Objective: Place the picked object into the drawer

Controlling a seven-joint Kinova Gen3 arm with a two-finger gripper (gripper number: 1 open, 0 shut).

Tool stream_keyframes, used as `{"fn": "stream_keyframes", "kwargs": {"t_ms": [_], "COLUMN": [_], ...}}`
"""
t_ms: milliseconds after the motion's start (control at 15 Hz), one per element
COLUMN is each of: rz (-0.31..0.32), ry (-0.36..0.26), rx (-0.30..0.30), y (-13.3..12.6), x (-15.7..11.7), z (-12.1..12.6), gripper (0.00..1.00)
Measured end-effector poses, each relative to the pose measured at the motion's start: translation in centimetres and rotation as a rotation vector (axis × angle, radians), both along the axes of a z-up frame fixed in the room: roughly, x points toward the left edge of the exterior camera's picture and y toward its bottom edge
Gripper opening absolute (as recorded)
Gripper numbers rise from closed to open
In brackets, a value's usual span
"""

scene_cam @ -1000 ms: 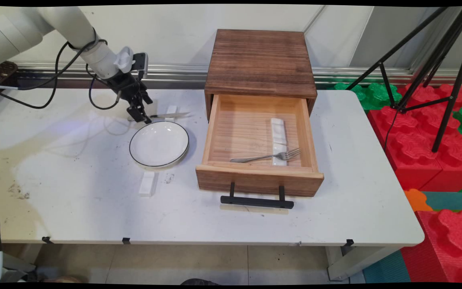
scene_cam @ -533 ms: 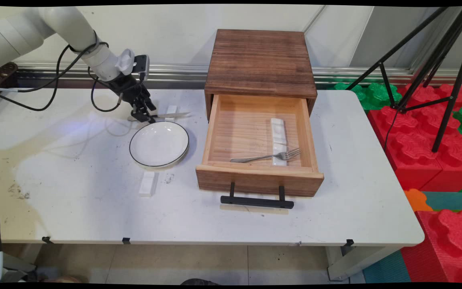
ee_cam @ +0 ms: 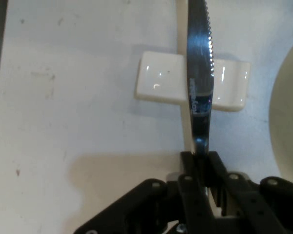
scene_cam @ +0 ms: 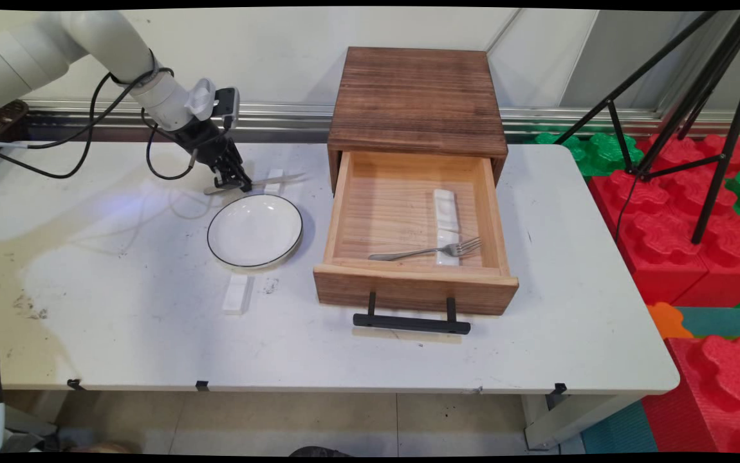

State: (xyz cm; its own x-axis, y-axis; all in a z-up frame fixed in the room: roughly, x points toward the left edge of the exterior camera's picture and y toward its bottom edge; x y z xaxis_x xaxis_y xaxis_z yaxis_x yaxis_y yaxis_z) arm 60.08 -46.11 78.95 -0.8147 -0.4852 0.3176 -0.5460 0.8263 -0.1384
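Observation:
My black gripper [scene_cam: 240,186] [ee_cam: 201,158] is shut on the handle of a metal knife [scene_cam: 273,181] [ee_cam: 199,73] behind the white plate [scene_cam: 255,230]. The serrated blade runs away from the fingers and crosses a small white rest [ee_cam: 158,78] [scene_cam: 274,177] on the table. In the main view the knife's blade end tilts slightly upward to the right. The plate's rim [ee_cam: 288,112] shows at the right edge of the hand view.
A wooden box [scene_cam: 416,96] stands at the back with its drawer [scene_cam: 415,283] pulled open; a fork [scene_cam: 428,250] and a white rest [scene_cam: 445,212] lie inside. Another white rest [scene_cam: 235,294] lies in front of the plate. Tripod legs [scene_cam: 679,96] and foam blocks [scene_cam: 685,212] stand to the right.
The gripper has moved right and slightly back to the knife's handle and closed on it; the blade end now sits a little higher.

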Motion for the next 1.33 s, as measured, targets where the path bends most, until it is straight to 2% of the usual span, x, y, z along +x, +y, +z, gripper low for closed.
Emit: {"fn": "stream_keyframes", "kwargs": {"t_ms": [400, 800, 1133, 1333], "rz": [0.004, 0.016, 0.039, 0.059], "ry": [-0.001, -0.012, -0.024, -0.030], "rx": [0.001, -0.014, -0.040, -0.057], "y": [0.2, 0.7, 1.6, 2.6], "x": [0.1, 0.0, -0.2, -0.4], "z": [0.2, 1.7, 3.9, 6.2], "gripper": [0.00, 0.00, 0.00, 0.00]}}
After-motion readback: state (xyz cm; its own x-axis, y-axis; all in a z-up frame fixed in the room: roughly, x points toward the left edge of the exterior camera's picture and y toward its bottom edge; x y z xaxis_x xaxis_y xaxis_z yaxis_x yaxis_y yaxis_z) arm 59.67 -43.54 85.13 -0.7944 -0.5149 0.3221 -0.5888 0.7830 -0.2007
